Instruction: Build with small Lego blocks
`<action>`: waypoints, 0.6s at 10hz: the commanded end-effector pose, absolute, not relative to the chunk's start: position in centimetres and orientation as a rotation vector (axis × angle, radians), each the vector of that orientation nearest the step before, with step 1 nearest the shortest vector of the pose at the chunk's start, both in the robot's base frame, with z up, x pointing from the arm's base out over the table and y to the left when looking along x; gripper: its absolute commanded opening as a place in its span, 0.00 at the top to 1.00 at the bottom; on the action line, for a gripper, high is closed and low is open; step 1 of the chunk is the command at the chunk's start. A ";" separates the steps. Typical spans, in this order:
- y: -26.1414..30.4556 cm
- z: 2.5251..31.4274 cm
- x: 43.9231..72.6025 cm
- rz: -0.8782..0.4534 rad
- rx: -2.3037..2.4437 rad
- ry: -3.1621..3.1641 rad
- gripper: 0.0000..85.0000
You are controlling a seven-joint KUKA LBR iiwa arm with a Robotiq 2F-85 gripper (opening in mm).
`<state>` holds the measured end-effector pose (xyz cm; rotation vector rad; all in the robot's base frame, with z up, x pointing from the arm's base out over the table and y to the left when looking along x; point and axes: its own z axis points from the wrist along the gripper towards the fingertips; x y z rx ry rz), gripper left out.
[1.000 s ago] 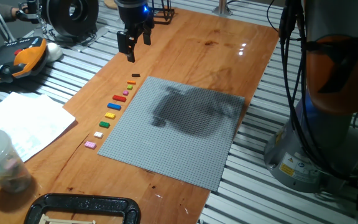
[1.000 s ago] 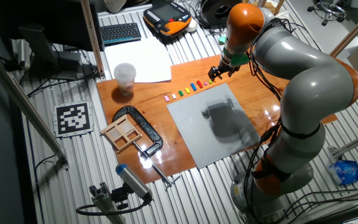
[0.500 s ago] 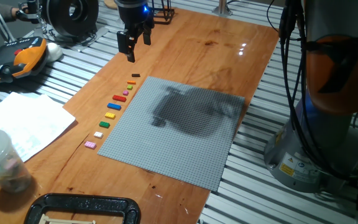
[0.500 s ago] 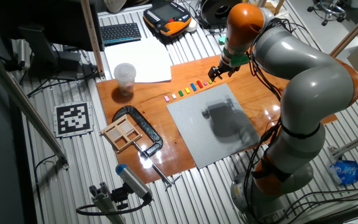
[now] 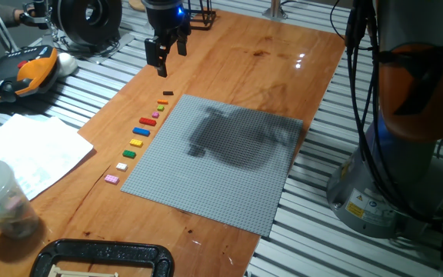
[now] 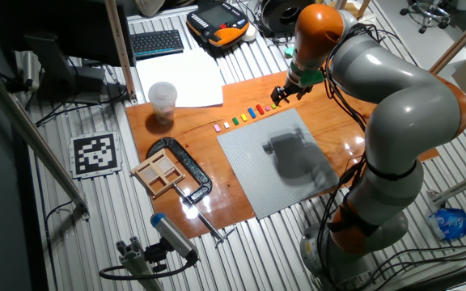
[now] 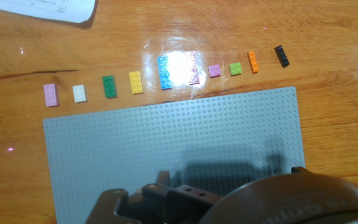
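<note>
On the wooden table (image 5: 237,46), glare washes out one small Lego block (image 7: 193,67); fingers (image 5: 162,60) released.

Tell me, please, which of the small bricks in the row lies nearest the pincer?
The red brick, near the middle of the row beside the grey baseplate; the pincer hangs high over the baseplate, and the small pink brick comes next.

Arm links (image 6: 395,81): smooth rounded silver-grey shells.
Joints (image 6: 318,24): glossy orange bands.
Cables (image 5: 360,54): black, hanging alongside the column.
Base (image 5: 364,201): grey, with small yellow warning stickers.
Gripper (image 5: 167,52): black, two fingers, blue light above.
</note>
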<state>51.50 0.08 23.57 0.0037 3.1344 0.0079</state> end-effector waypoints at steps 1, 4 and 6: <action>0.1 23.7 51.5 0.103 0.424 3.014 0.60; 0.1 23.9 51.5 0.093 0.424 3.018 0.60; -0.1 24.5 51.5 0.021 0.387 3.011 0.60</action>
